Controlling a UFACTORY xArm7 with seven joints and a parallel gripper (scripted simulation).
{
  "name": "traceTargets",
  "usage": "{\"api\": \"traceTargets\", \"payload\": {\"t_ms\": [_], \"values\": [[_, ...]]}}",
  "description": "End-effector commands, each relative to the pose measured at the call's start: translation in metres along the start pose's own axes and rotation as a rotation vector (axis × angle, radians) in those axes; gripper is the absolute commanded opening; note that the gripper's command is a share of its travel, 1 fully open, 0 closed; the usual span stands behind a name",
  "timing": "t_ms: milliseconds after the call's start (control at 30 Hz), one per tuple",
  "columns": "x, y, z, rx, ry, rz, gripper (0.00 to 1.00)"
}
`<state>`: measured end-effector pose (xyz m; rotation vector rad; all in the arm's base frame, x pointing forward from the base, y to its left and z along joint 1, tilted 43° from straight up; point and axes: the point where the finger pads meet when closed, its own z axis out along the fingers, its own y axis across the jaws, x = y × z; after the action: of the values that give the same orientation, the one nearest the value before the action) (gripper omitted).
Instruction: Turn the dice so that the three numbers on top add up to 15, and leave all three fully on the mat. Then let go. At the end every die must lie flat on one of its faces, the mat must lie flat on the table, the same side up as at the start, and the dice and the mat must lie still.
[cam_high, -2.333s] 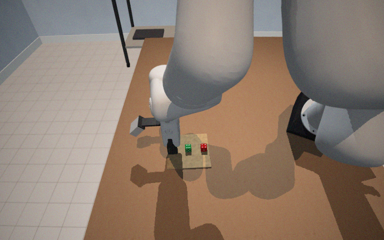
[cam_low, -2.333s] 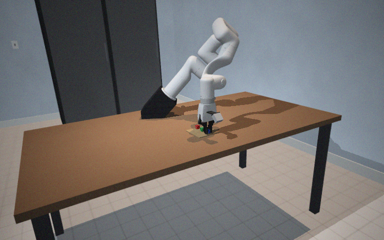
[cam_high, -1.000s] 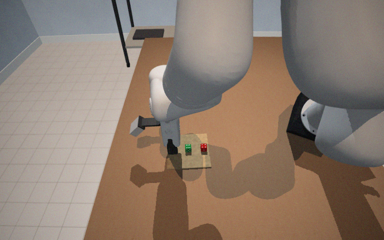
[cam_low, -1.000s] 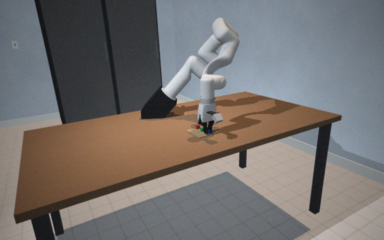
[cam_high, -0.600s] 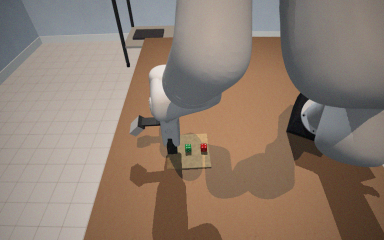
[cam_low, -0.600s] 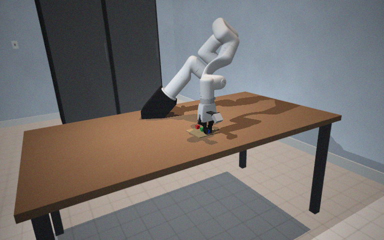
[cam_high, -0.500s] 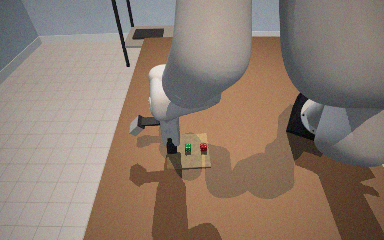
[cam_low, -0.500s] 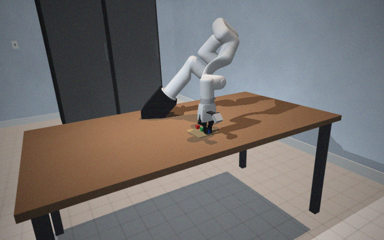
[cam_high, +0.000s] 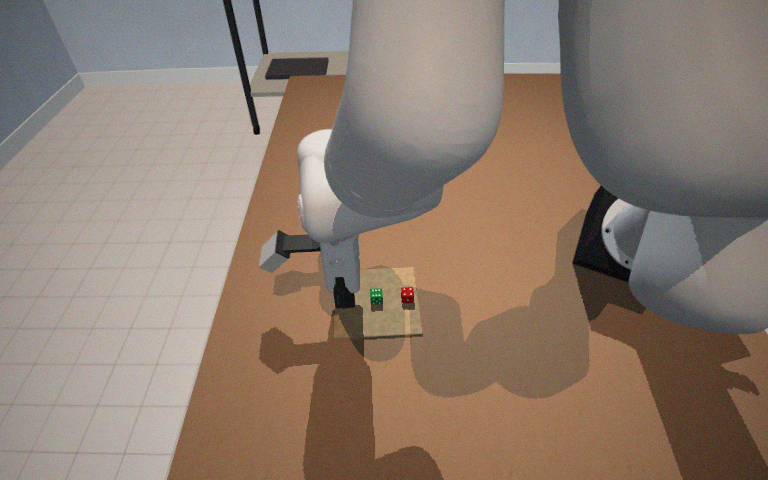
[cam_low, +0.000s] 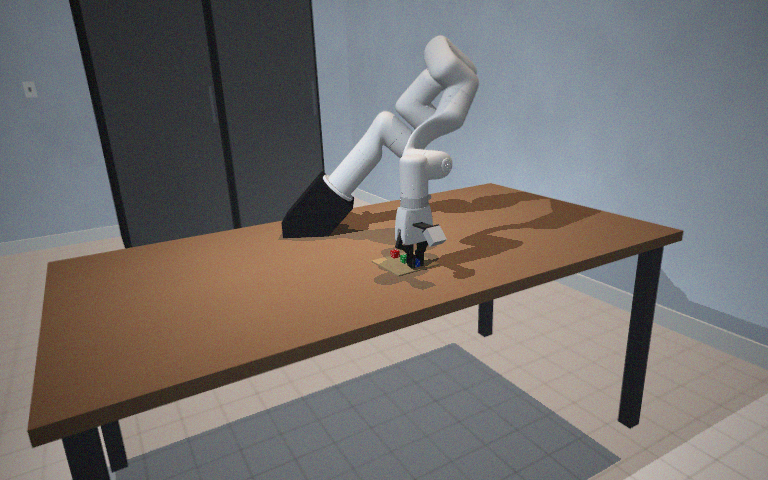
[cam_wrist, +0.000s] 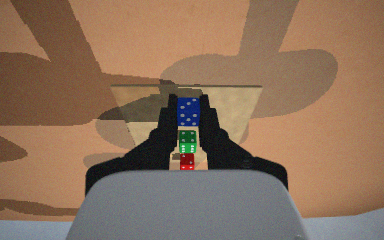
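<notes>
Blue die (cam_low: 417, 262) (cam_wrist: 188, 111), likely light, stiff and slick, sits pinched in your gripper (cam_high: 344, 304) (cam_low: 416, 263) (cam_wrist: 188, 106); favour square contact on opposite side faces.

From where I stand, the white arm (cam_low: 362, 155) rises from a slanted black base (cam_low: 308, 217) on the brown worktop (cam_low: 226, 305) and bends over, its end effector (cam_low: 415, 263) pointing down at a thin tan mat (cam_low: 397, 268). The blue die (cam_low: 417, 263) sits at its dark fingers, the green die (cam_low: 403, 258) just beside, the red die (cam_low: 394, 253) beyond.
</notes>
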<state>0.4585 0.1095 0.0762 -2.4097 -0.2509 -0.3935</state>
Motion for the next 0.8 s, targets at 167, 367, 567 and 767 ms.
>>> {"api": "traceTargets", "payload": {"t_ms": [167, 367, 567, 767], "values": [[0.0012, 0.0011, -0.0012, -0.002, 0.003, 0.001, 0.15], [0.0012, 0.0011, -0.0005, -0.002, 0.003, 0.001, 0.15], [0.0012, 0.0011, 0.0009, -0.002, 0.003, 0.001, 0.15], [0.0012, 0.0011, 0.0017, -0.002, 0.003, 0.001, 0.15]]}}
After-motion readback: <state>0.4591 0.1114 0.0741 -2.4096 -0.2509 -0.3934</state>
